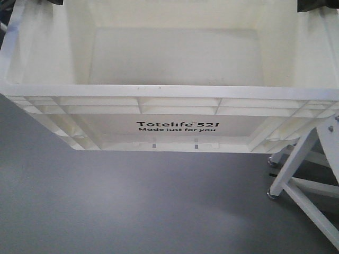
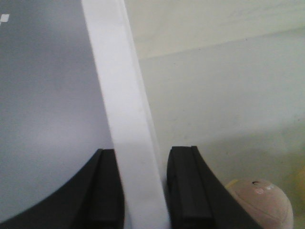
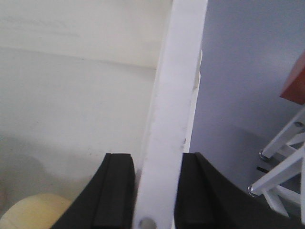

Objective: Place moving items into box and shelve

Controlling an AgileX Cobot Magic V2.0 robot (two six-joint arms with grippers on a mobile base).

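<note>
Front view: smooth white plastic box [image 1: 169, 91], ribbed beneath its rim, black lettering, upper frame, above matte grey floor [image 1: 106, 201]; white metal stand [image 1: 302, 174] lower right. Left wrist view: left gripper [image 2: 144, 160] clamped on the box rim; pink domed item [image 2: 267, 205] inside, lower right. Right wrist view: right gripper [image 3: 157, 162] clamped on the rim; pale yellow round item [image 3: 33, 214] inside, lower left; the front view shows neither item.

Overhead front; wrists close on box [image 1: 175, 91]

Plain grey floor [image 1: 106, 211], white metal frame legs [image 1: 294, 165] at right
</note>
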